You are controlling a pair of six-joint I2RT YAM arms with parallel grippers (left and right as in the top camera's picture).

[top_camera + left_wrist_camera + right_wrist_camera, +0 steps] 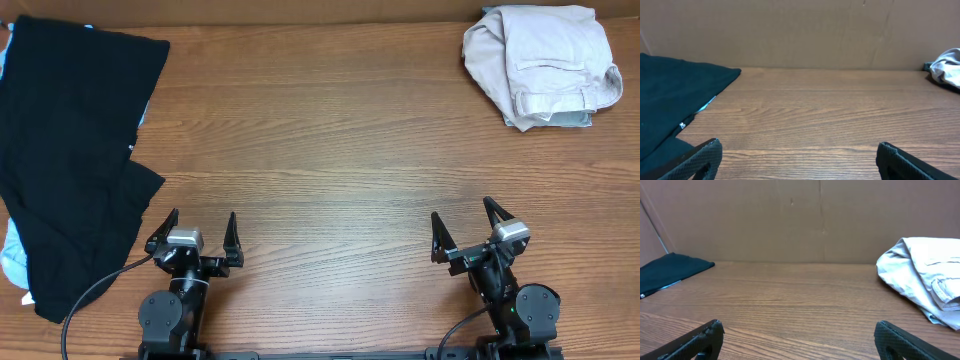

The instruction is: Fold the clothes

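A black garment (pixel 75 140) lies spread over the table's left side, over a light blue piece (pixel 12 255) at the left edge; it also shows in the left wrist view (pixel 670 90) and the right wrist view (pixel 667 270). A folded beige garment (pixel 540 60) sits at the far right corner, also in the right wrist view (pixel 925 275) and the left wrist view (pixel 947 67). My left gripper (pixel 196 228) is open and empty near the front edge, just right of the black garment. My right gripper (pixel 466 222) is open and empty at the front right.
The wooden table (pixel 320 150) runs between the two garments. A brown cardboard wall (pixel 800 30) stands along the far edge. A black cable (pixel 95 290) runs from the left gripper's wrist across the black garment's lower part.
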